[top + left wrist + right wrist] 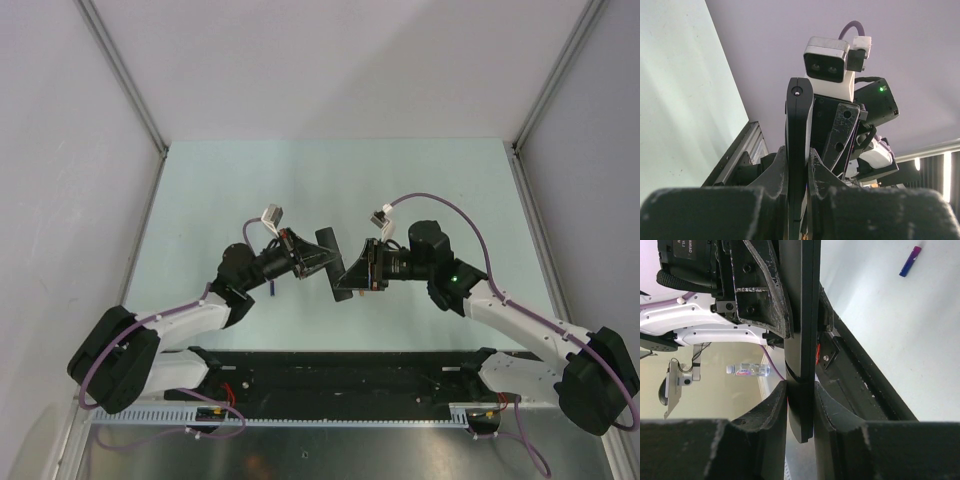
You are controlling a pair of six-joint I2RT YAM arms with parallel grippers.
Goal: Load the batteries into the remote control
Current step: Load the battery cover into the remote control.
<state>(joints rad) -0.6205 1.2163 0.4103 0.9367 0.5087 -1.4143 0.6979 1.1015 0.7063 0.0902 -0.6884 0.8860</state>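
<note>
The remote control (331,262) is a slim black bar held in the air over the middle of the table, between both arms. My left gripper (312,262) is shut on one end; in the left wrist view the remote (799,115) rises edge-on from between my fingers (776,170). My right gripper (356,272) is shut on the other end; in the right wrist view the remote (801,315) runs up from the jaws. One dark blue battery (910,261) lies on the table; it also shows under the left arm (272,288). The other batteries are hidden.
A black base rail (340,372) runs along the table's near edge. Grey enclosure walls with metal posts (125,80) close off the left, right and back. A water bottle (747,370) lies beyond the table.
</note>
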